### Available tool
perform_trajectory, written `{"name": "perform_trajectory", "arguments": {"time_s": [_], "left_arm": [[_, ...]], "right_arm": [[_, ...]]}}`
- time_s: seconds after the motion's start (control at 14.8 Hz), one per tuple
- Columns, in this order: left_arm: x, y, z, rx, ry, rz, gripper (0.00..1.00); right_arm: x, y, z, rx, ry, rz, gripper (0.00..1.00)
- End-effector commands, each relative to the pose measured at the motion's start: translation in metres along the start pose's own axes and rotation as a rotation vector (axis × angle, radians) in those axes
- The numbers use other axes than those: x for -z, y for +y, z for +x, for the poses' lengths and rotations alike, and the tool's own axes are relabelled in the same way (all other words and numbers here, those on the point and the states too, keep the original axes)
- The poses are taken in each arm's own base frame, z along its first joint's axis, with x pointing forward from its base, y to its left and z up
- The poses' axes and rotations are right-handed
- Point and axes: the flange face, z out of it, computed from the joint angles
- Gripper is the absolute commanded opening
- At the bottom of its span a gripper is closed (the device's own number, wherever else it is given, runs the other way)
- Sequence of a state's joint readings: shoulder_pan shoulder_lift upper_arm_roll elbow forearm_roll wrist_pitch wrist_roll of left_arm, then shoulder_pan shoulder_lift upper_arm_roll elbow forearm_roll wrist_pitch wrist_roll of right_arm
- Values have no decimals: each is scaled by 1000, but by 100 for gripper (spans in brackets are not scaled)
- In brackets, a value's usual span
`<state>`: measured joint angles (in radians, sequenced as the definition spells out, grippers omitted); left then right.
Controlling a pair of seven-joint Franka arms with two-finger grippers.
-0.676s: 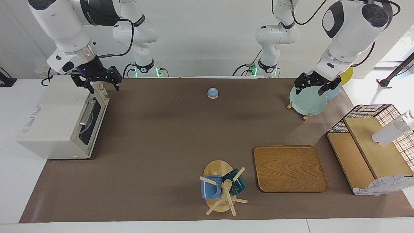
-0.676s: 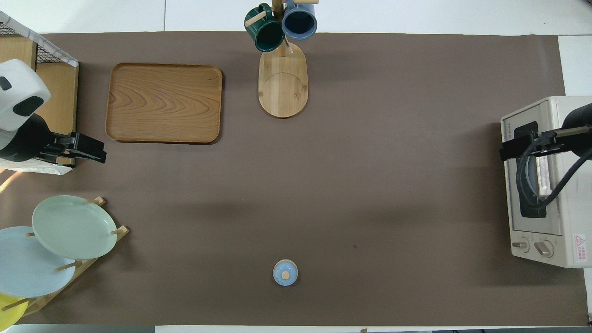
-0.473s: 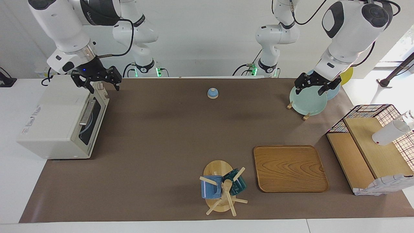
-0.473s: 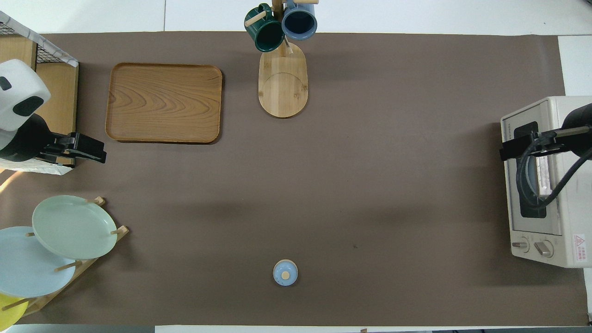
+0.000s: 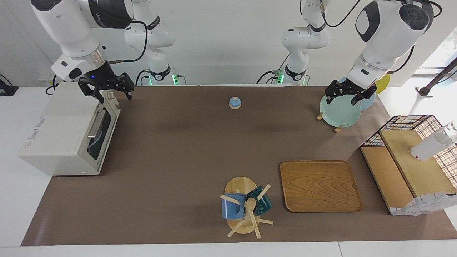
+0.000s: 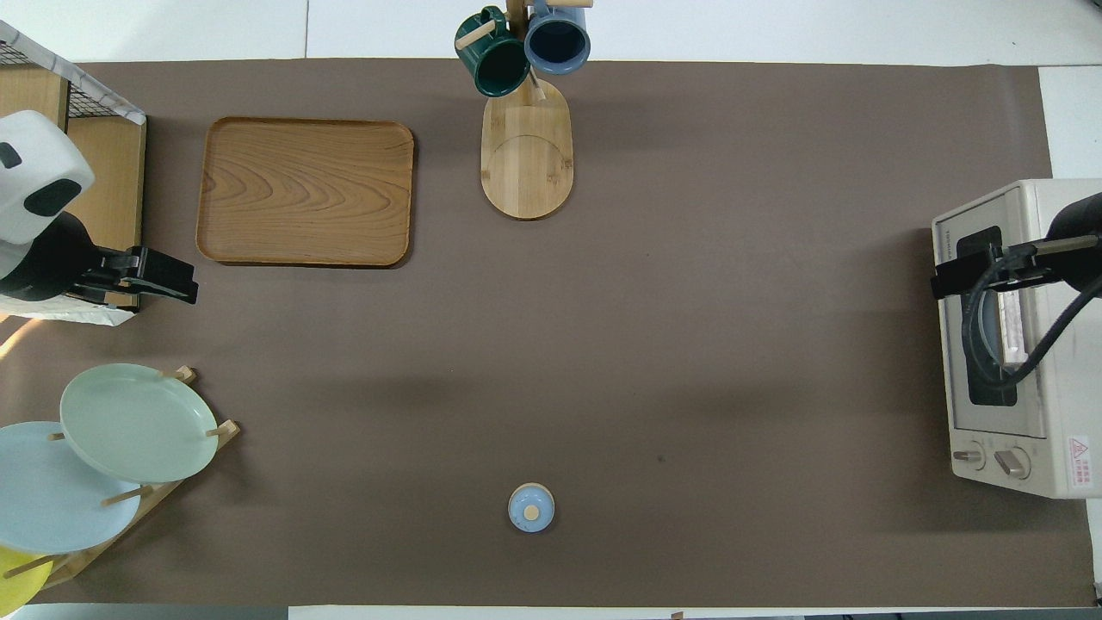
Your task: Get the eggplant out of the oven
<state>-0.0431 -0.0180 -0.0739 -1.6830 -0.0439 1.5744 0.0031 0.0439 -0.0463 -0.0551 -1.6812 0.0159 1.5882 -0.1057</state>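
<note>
White wall, white bench with a brown mat spread over most of it; both arm bases stand along the robots' edge.

Facing view. The oven sits at the right arm's end of the bench, door shut, bar handle across the dark glass. The eggplant is not visible; if it is in there, the closed door hides it, so I judge the door must come down first. The right gripper hangs over the oven, above the window's end farther from the robots, fingers spread wide and holding nothing. That is a sensible start pose for a drop onto the handle, though it touches nothing yet. The left gripper hovers beyond the pale green plate in the plate rack at the left arm's end, fingers apart and empty; this arm waits. A small blue bell stands mid-bench near the robots. Farther from the robots: a mug tree and, beside it, a wooden tray, a likely landing place for the eggplant. A wire-and-wood shelf closes off the left arm's end.

Overhead view. The oven shows its front panel, window and two knobs. The right gripper overlaps the window's farther end, cable looping across the glass. The left gripper lies between the tray and the plates, empty. Nothing purple shows anywhere on the mat. Task barely begun.
</note>
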Motion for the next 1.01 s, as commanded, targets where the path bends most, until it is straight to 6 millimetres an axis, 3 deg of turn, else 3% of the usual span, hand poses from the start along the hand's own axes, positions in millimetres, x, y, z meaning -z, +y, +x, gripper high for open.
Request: {"name": "perform_trajectory", "arguments": {"time_s": [0.0,0.07,0.14,0.27,0.54,0.81,0.95], "left_arm": [[3,-2,-6,11,13,-9,100],[3,-2,-6,11,13,-9,100],[4,-2,-7,11,14,-8,100],[3,-2,-6,11,13,-9,100],[3,-2,-6,11,13,-9,100],[3,-2,-6,11,13,-9,100],[3,-2,-8,11,4,-9,100]], "right_arm": [[4,9,-6,-2,2,18,78],[-1,11,-7,7,-7,20,36],[-1,15,-11,4,-4,19,14],[-11,18,-12,80,16,12,1],[-34,31,-19,164,47,-13,0],[-52,42,-26,-49,7,-122,0],[-62,49,-20,-85,0,-189,0]]}}
